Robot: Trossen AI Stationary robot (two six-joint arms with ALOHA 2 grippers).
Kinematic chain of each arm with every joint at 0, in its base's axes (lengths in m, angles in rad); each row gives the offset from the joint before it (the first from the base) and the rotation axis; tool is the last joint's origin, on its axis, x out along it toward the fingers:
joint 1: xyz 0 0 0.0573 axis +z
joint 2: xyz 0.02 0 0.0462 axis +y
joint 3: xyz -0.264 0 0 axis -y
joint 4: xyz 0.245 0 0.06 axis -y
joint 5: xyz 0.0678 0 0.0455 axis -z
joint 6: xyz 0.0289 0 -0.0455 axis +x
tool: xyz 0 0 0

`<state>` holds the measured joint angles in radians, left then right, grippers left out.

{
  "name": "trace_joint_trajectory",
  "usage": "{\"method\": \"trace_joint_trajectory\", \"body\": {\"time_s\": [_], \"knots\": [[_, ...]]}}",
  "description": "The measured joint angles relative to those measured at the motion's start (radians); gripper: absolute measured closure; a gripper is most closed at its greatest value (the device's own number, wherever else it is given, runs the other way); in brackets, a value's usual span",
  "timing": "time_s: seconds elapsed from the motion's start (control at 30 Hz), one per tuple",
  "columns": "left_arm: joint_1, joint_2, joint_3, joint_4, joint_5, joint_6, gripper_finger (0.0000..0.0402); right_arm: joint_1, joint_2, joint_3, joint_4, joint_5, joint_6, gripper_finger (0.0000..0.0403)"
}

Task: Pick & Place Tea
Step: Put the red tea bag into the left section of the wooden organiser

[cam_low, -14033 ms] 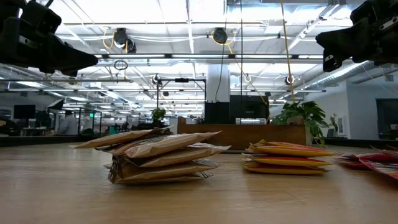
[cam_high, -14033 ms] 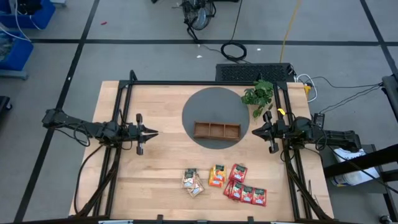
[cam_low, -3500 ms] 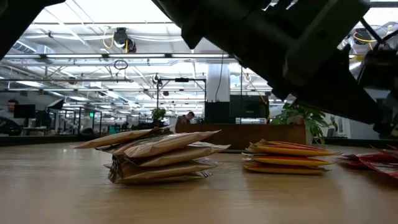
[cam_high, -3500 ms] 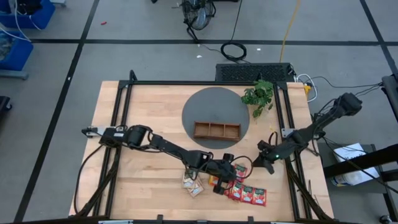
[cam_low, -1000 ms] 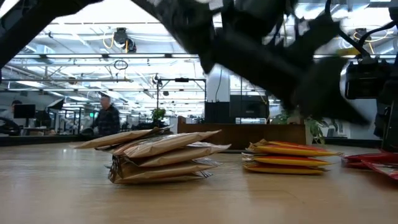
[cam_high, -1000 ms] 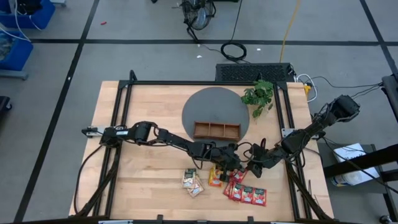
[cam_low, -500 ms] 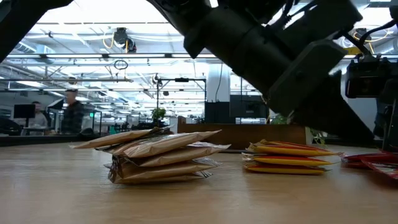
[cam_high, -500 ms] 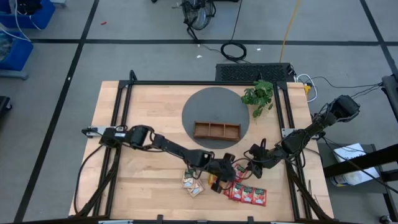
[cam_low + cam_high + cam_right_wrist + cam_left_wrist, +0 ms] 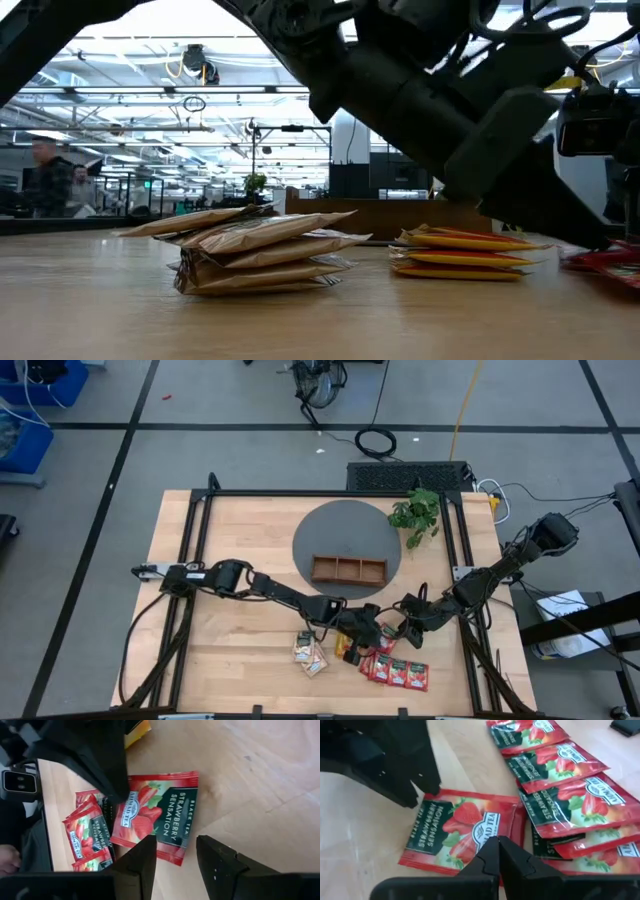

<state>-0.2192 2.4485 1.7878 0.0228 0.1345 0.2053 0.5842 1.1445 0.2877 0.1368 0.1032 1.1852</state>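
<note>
In the low view, we see the dark left arm point(image 9: 430, 90) hide part of the flat red tea sachets point(image 9: 600, 262).

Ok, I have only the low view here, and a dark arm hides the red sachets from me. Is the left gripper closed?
Observer: Yes. The left gripper is shut, with its tips at the edge of a single red strawberry sachet. I cannot tell whether it pinches the sachet.
Operator: And the right one?
Observer: The right gripper is open, beside that same sachet.
Operator: Is anything in the tray?
Observer: From above, the wooden tray shows no sachet in its three compartments.
</note>
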Motion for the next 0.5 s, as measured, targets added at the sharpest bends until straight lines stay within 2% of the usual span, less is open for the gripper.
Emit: {"method": "trace_joint_trajectory", "body": {"time_s": [0.5], "knots": [[0.033,0.033,0.000,0.066,-0.002,-0.039,0.0394,0.000,0.031,-0.031,0.039,-0.025,0.046,0.0277]]}}
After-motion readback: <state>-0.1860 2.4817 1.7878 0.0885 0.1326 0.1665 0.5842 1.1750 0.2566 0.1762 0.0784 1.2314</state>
